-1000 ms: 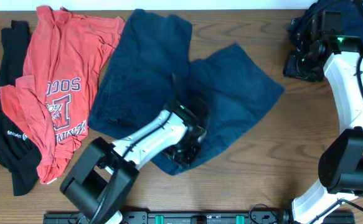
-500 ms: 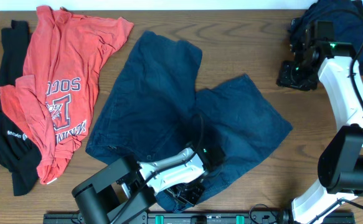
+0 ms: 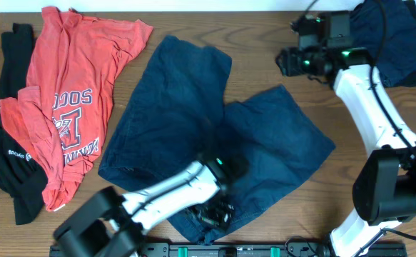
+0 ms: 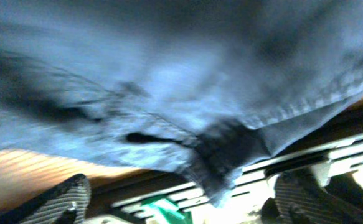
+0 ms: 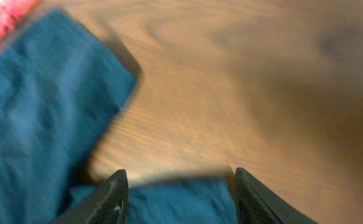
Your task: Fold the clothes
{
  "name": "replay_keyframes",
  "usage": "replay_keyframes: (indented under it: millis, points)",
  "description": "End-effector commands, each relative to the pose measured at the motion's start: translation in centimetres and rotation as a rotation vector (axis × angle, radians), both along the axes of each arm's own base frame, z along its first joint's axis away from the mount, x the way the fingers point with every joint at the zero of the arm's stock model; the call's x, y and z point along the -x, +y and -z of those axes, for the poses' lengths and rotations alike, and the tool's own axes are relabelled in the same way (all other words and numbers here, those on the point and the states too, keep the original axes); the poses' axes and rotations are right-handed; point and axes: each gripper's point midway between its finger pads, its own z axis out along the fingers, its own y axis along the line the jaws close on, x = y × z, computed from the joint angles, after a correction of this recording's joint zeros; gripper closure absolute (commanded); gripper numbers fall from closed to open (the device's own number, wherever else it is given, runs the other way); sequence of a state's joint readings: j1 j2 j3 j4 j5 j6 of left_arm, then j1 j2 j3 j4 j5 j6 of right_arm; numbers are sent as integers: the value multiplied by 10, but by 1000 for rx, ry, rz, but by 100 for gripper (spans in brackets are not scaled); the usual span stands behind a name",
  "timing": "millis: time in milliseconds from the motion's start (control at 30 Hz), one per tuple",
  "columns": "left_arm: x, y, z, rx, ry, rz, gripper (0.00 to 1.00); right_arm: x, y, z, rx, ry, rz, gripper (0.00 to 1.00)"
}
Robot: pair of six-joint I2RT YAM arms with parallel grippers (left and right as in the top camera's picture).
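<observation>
Dark navy shorts [image 3: 193, 121] lie spread flat in the middle of the table. A red T-shirt [image 3: 72, 86] with white lettering lies crumpled to their left, and a black garment [image 3: 8, 171] lies at the far left. My left gripper [image 3: 211, 213] hovers at the shorts' near hem by the front edge. In the left wrist view the left gripper [image 4: 181, 208] is open wide, and the shorts' hem corner [image 4: 225, 165] hangs loose between the fingers [image 4: 63, 199]. My right gripper [image 3: 287, 61] is above bare wood past the shorts' far right leg. It is open [image 5: 181, 199], and blue cloth [image 5: 38, 112] shows beyond it.
Another dark blue garment [image 3: 393, 32] is bunched in the far right corner behind the right arm. A black and green rail [image 3: 229, 250] runs along the front edge under the left gripper. Bare wood [image 3: 315, 207] shows right of the shorts.
The left gripper pulled the shorts' hem toward the front edge, then opened and let it go. The right arm swung left from the far right corner toward the shorts, its jaws widening.
</observation>
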State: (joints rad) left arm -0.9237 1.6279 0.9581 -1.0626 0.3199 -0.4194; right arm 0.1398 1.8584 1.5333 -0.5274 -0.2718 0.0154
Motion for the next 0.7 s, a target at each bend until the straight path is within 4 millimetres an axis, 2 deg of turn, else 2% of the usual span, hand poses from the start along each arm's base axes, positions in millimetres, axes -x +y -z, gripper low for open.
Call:
replay_keyframes:
  millis: [0,133,233,333,367,467,567,667]
  points:
    - [-41,4,-22,46,-103,-115,1,-8,34,-14,-53,-58,-36,48]
    - [-89,13,-51,146,-227,-273,2,-16,72,-10,-100,-97,-68,48]
    - [-125,27,-72,202,-351,-377,2,-15,99,10,-103,-84,-113,48]
    - [-154,42,-89,261,-457,-473,2,-13,126,37,-94,-63,-166,47]
    - [-161,46,-93,272,-481,-497,2,-10,138,50,-78,-62,-207,47]
    - [-177,58,-98,288,-530,-552,2,-5,157,79,-12,-64,-270,46]
    - [-186,65,-99,284,-559,-567,2,-4,163,106,76,-63,-264,44]
    - [-192,73,-99,246,-602,-570,2,-7,166,121,106,-67,-258,44]
